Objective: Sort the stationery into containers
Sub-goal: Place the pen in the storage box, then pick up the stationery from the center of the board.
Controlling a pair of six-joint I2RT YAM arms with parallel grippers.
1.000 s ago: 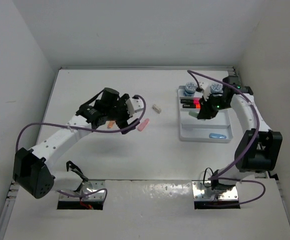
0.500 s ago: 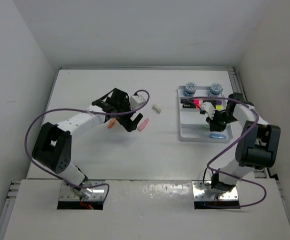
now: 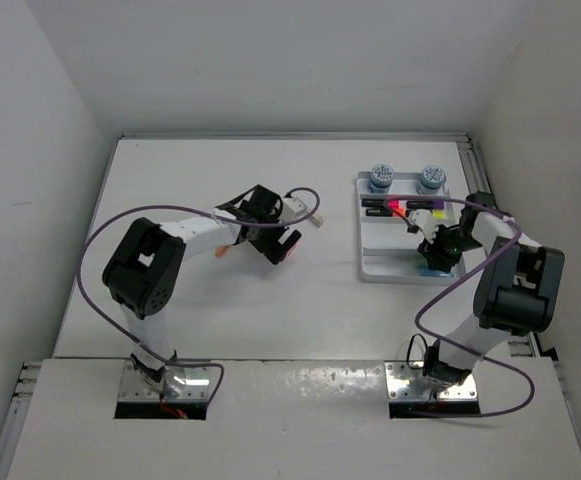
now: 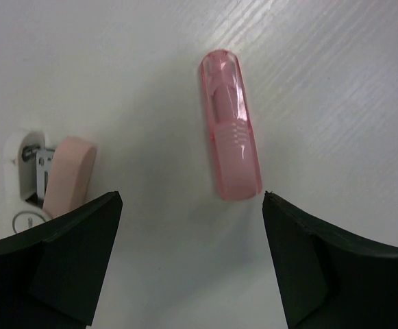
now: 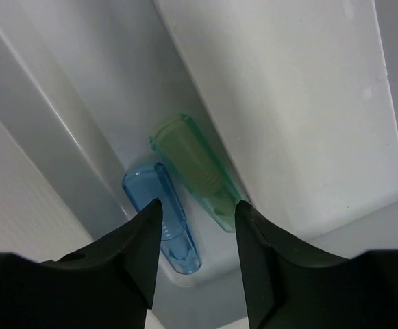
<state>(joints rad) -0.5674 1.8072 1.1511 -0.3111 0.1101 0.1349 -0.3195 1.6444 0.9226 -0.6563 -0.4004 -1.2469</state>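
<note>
Left wrist view, left claw [image 4: 188, 205] spread apart over pink stub [image 4: 230, 130] on bench [image 4: 336, 62], right claw [image 5: 199, 205] apart above green stub [image 5: 192, 161] and blue stub [image 5: 176, 241] in tray [image 5: 288, 103].

In the top view, expect bright, even overhead light. The worktop [image 3: 220, 300] reads near white, and the arms cast only faint, soft shadows. The metal base plates [image 3: 170, 383] show glare. In the left wrist view, the pink stub [image 4: 230, 127] is sharp, with a soft shadow on its left. The left tool [image 4: 192, 199] is dark and blurred. In the right wrist view, the tray [image 5: 288, 103] looks grey and dimmer, and the right tool [image 5: 199, 203] is out of focus.
</note>
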